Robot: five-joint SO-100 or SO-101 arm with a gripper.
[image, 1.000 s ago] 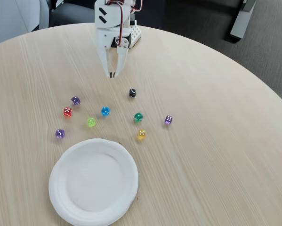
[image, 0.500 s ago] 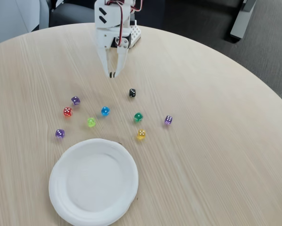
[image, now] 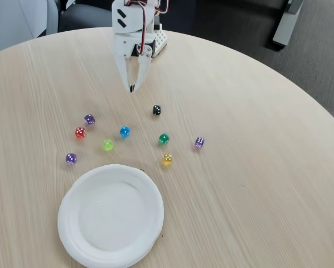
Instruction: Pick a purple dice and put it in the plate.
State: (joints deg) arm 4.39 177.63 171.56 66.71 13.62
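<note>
White gripper (image: 131, 88) hanging fingers pinched together and empty over the round wooden table (image: 256, 167), nearest purple dice (image: 89, 119) lower left of it, white plate (image: 111, 215) at the front edge.

A pale wood-grain desk (image: 256, 167) carries a plain white plate (image: 111, 215) and small translucent dice with white pips — three purple (image: 89, 119) (image: 71, 158) (image: 199, 142), one red (image: 80, 132), one blue (image: 125, 132), two green (image: 108, 145) (image: 164, 139), one yellow (image: 167, 159) — plus one black die (image: 156, 110). The tool (image: 131, 87) is white.
</note>
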